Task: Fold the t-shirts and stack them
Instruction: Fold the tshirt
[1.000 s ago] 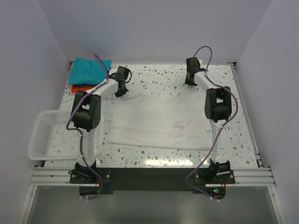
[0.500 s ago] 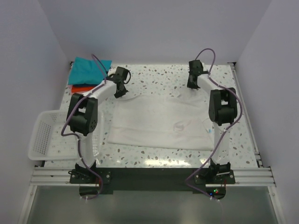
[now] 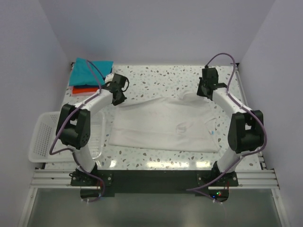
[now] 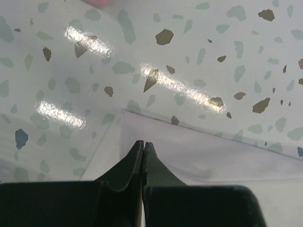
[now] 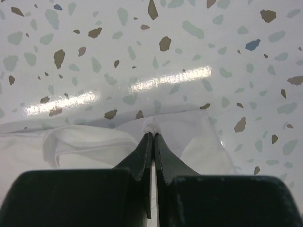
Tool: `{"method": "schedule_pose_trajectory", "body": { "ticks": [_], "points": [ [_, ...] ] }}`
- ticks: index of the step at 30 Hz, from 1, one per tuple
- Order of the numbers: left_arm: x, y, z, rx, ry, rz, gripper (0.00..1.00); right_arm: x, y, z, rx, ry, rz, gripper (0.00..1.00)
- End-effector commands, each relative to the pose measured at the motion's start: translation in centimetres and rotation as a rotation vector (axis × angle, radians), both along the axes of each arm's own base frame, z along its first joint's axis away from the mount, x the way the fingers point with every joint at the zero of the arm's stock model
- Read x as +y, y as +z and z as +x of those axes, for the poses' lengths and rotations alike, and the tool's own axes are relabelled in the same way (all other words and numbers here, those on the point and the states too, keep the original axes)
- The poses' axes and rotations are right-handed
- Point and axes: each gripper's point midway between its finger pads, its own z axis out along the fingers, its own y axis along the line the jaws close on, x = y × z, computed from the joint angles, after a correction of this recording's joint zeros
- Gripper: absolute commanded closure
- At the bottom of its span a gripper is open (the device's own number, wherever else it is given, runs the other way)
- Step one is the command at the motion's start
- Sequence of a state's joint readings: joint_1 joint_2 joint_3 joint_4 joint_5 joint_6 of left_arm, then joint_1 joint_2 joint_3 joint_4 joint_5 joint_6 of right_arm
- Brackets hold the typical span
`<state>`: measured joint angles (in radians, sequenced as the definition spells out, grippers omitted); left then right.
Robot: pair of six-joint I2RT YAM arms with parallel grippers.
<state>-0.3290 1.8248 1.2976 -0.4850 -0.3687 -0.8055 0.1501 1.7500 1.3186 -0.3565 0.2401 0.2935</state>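
Speckled table [image 3: 163, 78] carries one spread white t-shirt [image 3: 156, 125].

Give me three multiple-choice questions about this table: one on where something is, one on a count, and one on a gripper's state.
1. Where does the teal t-shirt lie?
A. in the basket
B. on the red-orange t-shirt, at the far left corner
C. beside the right arm's base

2. How many t-shirts are in view?
A. two
B. four
C. three

3. How does the right gripper stand?
A. shut on the far edge of the white t-shirt
B. open above bare table
C. shut on the basket rim

Answers:
1 B: the teal cloth overlaps the red-orange one in that corner.
2 C: one teal, one red-orange and one white.
3 A: the right wrist view shows white cloth bunched at the closed fingertips.
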Motion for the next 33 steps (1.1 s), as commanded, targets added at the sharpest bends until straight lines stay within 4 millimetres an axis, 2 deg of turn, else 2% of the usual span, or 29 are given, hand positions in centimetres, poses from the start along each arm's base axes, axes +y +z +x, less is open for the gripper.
{"method": "schedule_pose_trajectory", "body": {
  "ticks": [1, 6, 7, 9, 11, 12, 13, 15, 16, 18, 27, 33],
  "points": [
    [0.1, 2.4, -0.5, -0.085, 0.028, -0.034, 1.0, -0.4, 1.6, -2.6, -0.045, -0.003, 0.012, 1.0],
    [0.7, 2.5, -2.3, -0.091, 0.038, -0.041, 1.0, -0.7, 2.2, -6.0, -0.045, 0.0, 0.024, 1.0],
    [0.7, 2.4, -2.6, -0.09, 0.038, -0.042, 1.0, -0.8, 1.8, -7.0, -0.03, 0.002, 0.022, 1.0],
    [1.1, 2.3, -3.3, -0.088, 0.048, -0.041, 1.0, -1.0, 2.8, -7.9, -0.049, 0.004, 0.026, 1.0],
    [1.2, 2.0, -3.9, -0.089, 0.053, -0.044, 1.0, -1.1, 2.2, -9.4, -0.022, 0.002, 0.023, 1.0],
    [1.5, 2.1, -4.1, -0.095, 0.062, -0.041, 1.0, -1.3, 2.9, -10.0, -0.04, -0.002, 0.028, 1.0],
    [1.6, 2.2, -4.2, -0.096, 0.065, -0.04, 1.0, -1.4, 2.3, -10.9, -0.019, -0.004, 0.024, 1.0],
    [1.9, 2.1, -4.7, -0.09, 0.073, -0.031, 1.0, -1.6, 3.2, -12.0, -0.042, -0.003, 0.027, 1.0],
    [1.9, 2.0, -4.8, -0.088, 0.075, -0.03, 1.0, -1.7, 2.9, -12.8, -0.029, -0.002, 0.024, 1.0],
    [2.1, 2.1, -5.2, -0.088, 0.08, -0.031, 1.0, -1.7, 3.3, -13.8, -0.038, 0.005, 0.029, 1.0],
    [2.3, 1.7, -6.6, -0.093, 0.087, -0.054, 1.0, -1.2, 1.4, -17.5, -0.002, 0.016, 0.076, 1.0],
    [2.8, 0.9, -7.6, -0.064, 0.12, -0.044, 1.0, -1.3, 1.2, -19.9, -0.003, 0.014, 0.089, 1.0]
  ]
}}
